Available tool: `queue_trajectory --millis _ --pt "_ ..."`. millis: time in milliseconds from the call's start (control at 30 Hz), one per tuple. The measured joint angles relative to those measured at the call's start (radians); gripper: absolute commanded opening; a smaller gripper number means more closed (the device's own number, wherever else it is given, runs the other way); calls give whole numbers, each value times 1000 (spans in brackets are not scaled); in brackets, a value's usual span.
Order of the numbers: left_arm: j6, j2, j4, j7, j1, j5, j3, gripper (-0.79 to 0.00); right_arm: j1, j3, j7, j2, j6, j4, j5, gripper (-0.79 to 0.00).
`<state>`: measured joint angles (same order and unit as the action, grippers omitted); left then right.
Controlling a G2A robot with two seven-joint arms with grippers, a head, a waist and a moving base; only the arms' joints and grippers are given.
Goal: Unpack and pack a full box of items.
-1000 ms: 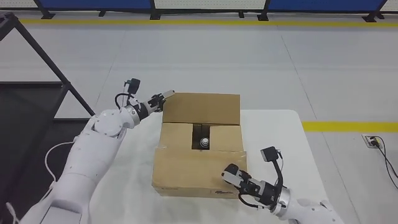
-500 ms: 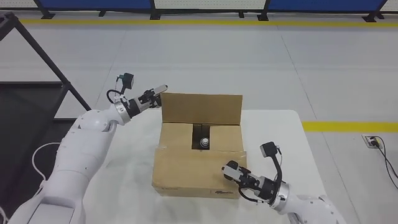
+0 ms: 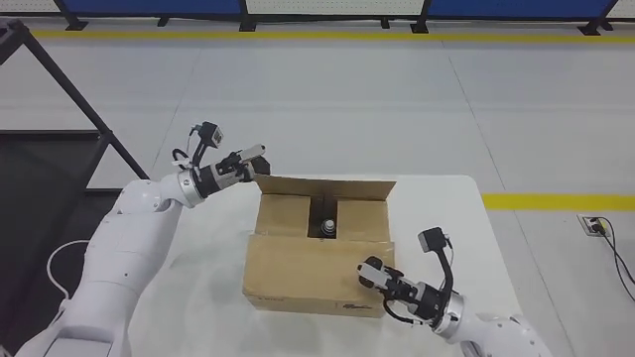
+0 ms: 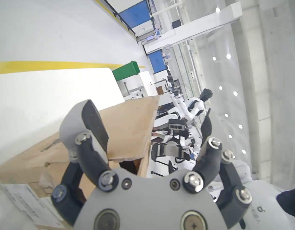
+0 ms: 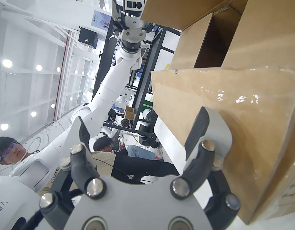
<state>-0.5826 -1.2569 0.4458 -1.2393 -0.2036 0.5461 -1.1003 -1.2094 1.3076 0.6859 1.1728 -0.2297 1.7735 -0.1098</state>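
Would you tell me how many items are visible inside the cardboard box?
1: a small item in the gap between the inner flaps of the cardboard box; others may be hidden beneath.

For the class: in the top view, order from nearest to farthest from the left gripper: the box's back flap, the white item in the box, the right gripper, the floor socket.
From the left gripper:
1. Back flap, right beside it.
2. White item, in the box's middle gap.
3. Right gripper, at the box's near corner.
4. Socket, off the table to the right.
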Motion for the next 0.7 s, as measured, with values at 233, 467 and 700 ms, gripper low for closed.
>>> queue_trajectory --millis 233,467,700 --pt "87 49 168 -86 -94 -15 -23 0 21 8 -12 0 52 -8 -26 0" --pt "119 82 283 -118 -159 -69 -17 0 93 17 34 -3 196 -27 -61 0" --pt "125 100 344 -124 -197 -99 1 0 151 14 65 -3 241 -59 -95 0"
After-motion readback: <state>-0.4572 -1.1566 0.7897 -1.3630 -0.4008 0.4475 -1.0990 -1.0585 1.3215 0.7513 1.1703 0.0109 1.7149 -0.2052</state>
